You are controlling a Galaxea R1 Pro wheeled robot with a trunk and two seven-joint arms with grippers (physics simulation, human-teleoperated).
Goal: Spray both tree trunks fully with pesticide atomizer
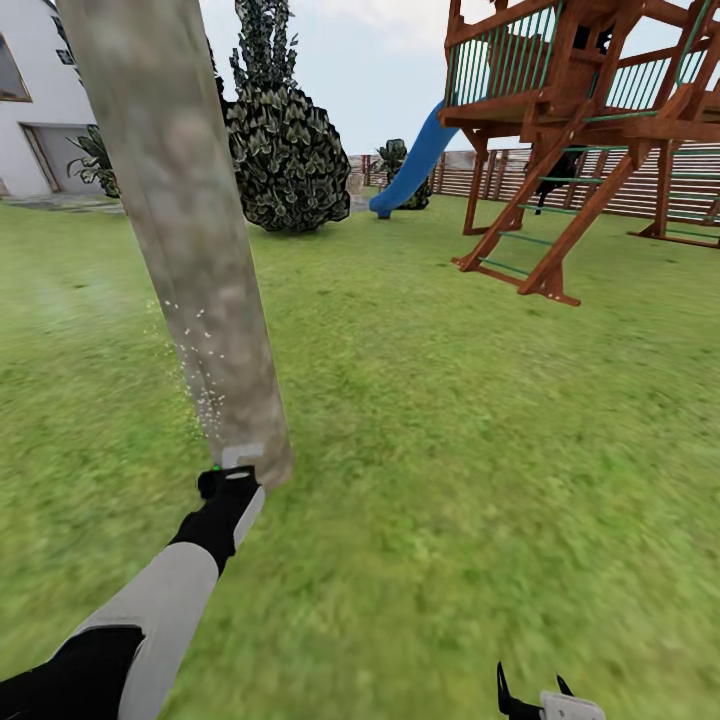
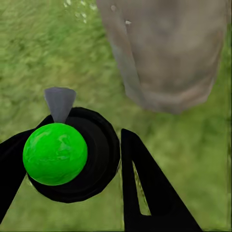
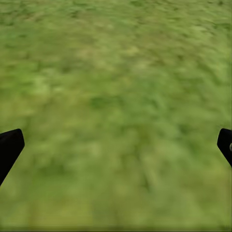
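Note:
A thick pale grey-beige tree trunk (image 1: 190,230) leans up from the grass lawn (image 1: 450,420) at the left of the head view. A thin cloud of whitish pesticide specks (image 1: 197,365) hangs against its lower part. My left gripper (image 1: 228,487) is shut on the pesticide atomizer (image 2: 72,154), a black body with a bright green ball on top. Its grey nozzle (image 2: 60,101) points at the trunk's base (image 2: 169,58) from very close. My right gripper (image 3: 116,145) is open and empty, low over the grass.
A brown wooden play tower (image 1: 580,110) with a blue slide (image 1: 415,165) stands at the back right, before a slatted fence (image 1: 640,185). A dark jagged bush (image 1: 285,150) and a white house (image 1: 35,110) lie behind the trunk. Grass stretches to the right.

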